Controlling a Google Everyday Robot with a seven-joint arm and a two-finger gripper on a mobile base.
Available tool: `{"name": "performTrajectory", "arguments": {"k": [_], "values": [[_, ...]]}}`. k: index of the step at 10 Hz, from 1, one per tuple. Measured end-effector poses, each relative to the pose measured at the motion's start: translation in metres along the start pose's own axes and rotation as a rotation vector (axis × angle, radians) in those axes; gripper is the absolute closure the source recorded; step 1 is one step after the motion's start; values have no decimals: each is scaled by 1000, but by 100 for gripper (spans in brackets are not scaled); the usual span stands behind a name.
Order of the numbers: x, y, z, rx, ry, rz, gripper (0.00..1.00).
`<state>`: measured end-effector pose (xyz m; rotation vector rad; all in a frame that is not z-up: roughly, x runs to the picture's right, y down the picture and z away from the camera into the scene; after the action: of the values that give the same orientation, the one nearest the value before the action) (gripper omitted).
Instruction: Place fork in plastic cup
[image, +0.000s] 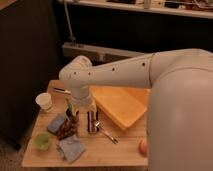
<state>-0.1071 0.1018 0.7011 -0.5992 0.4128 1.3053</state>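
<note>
The slim silvery fork (105, 133) lies flat on the wooden table (120, 152), pointing toward the front right. My gripper (81, 116) hangs from the white arm just left of the fork's near end, well above the table, open with nothing between its fingers. The short light-green plastic cup (42, 141) stands upright at the table's front left, well apart from both gripper and fork.
A taller white cup (44, 101) stands at the left edge. An orange-yellow tray (122, 106) fills the table's right half. Two blue-grey cloths (71, 148) and a dark brown lump (66, 132) lie between gripper and green cup. A black-handled utensil (62, 90) lies at the back. An orange ball (143, 146) sits front right.
</note>
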Motion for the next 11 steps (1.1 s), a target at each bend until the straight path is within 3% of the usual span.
{"name": "performTrajectory", "arguments": {"k": [1,3,4,6,9,11], "values": [[2,-3,-3,-35,-54,-119,35],[3,-8,-10,-69,-158,-308,35],[4,-8,-12,-74,-190,-371,35],[4,-11,-14,-75,-220,-424,35],[11,-14,3,-90,-153,-383,35],[33,-27,38,-113,-90,-345,35]]}}
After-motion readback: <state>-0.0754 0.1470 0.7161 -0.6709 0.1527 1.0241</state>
